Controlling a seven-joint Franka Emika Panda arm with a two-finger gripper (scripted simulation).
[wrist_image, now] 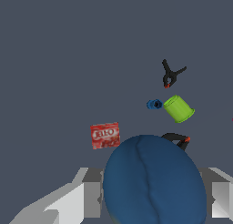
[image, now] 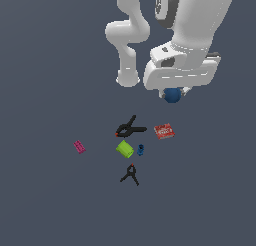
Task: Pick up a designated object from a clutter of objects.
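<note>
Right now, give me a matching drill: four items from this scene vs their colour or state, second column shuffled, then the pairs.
Column 1:
1. ball
2. cylinder
3. flat box
4. block

Column 2:
A. red, lying on the floor
B. dark blue, held in the end effector, off the floor
C. magenta, alone toward the exterior view's left
D. lime green, beside the small blue piece

Pairs: 1-B, 2-D, 3-A, 4-C
</note>
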